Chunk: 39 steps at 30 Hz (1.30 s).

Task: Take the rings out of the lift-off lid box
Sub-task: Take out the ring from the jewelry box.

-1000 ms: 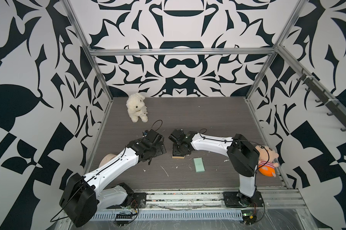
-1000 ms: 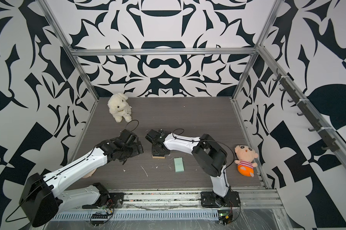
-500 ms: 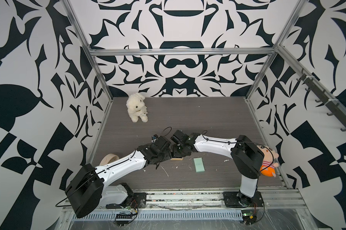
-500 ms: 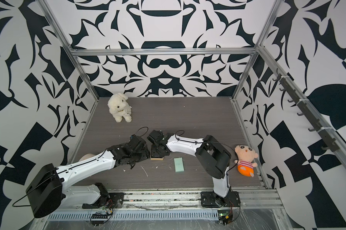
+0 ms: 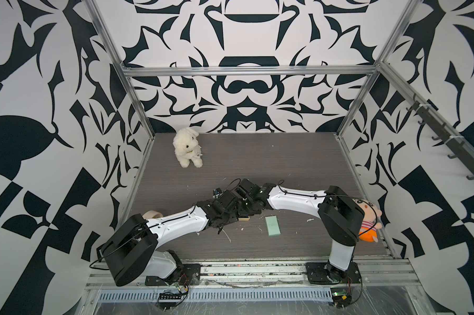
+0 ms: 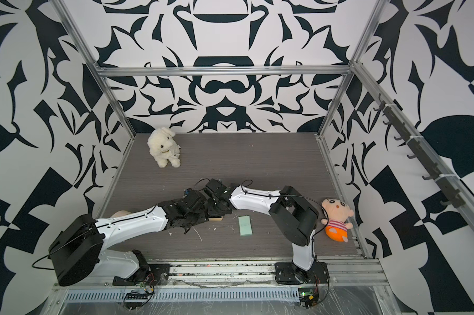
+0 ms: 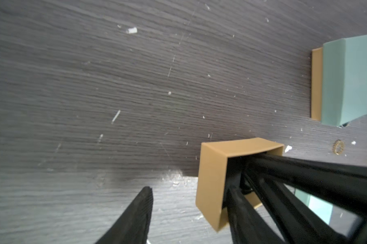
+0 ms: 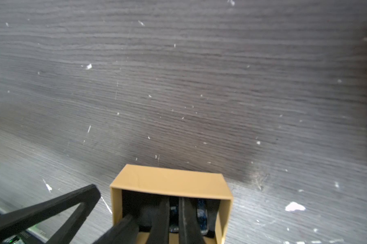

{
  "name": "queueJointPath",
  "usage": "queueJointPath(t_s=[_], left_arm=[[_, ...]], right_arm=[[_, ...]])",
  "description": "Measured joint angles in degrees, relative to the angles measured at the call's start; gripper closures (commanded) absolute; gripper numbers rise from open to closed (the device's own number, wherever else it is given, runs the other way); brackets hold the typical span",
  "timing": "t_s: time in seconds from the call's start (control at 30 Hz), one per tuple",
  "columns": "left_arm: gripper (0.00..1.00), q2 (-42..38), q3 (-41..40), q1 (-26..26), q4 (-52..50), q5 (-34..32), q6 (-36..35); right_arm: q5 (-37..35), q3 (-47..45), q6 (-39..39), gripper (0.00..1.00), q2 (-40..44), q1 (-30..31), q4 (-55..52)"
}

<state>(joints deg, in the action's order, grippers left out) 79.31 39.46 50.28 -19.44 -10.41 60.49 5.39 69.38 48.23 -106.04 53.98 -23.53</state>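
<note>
The tan box sat open on the dark table in both top views, and both arms reached down to it. The right gripper was inside the box, its fingers pressed close together. It was too dark in there to tell if they held anything. The left gripper stood over one wall of the box, with one finger outside and one inside, and a gap beside the wall. One small ring lay on the table just beside the box, between the box and the mint-green lid. The lid lay near the box, not touching it.
</note>
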Motion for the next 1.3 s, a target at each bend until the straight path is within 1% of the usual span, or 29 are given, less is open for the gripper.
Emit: queueJointPath(t_s=[0.1, 0.2, 0.33, 0.53, 0.63, 0.73, 0.9, 1.13, 1.3], left_arm=[[0.43, 0.7, 0.0, 0.0, 0.2, -0.1, 0.0], [0.51, 1.2, 0.0, 0.0, 0.5, -0.5, 0.0], [0.58, 2.4, 0.0, 0.0, 0.9, -0.7, 0.0], [0.62, 4.4, 0.0, 0.0, 1.6, -0.8, 0.0], [0.66, 4.7, 0.0, 0.0, 1.9, -0.8, 0.0], [0.72, 4.9, 0.0, 0.0, 2.3, -0.9, 0.0], [0.75, 5.5, 0.0, 0.1, 3.0, -0.9, 0.0], [0.75, 5.8, 0.1, 0.1, 3.5, -1.0, 0.0], [0.76, 5.8, 0.1, 0.2, 3.6, -1.1, 0.2]], right_arm=[[0.8, -0.7, 0.0, 1.00, 0.0, 0.0, 1.0], [1.9, -1.4, 0.0, 1.00, 0.0, 0.0, 2.2], [2.7, -2.0, 0.0, 1.00, 0.0, 0.0, 3.0], [3.2, -2.9, 0.0, 1.00, 0.1, 0.0, 4.3], [3.3, -3.5, 0.0, 1.00, 0.6, 0.0, 4.9], [3.4, -3.9, 0.0, 1.00, 1.7, 0.0, 5.0], [3.5, -4.1, 0.0, 1.00, 3.1, 0.0, 5.7], [3.7, -4.2, 0.0, 1.00, 3.5, 0.0, 6.3], [3.4, -5.9, -0.2, 1.00, 6.7, -0.2, 6.3]])
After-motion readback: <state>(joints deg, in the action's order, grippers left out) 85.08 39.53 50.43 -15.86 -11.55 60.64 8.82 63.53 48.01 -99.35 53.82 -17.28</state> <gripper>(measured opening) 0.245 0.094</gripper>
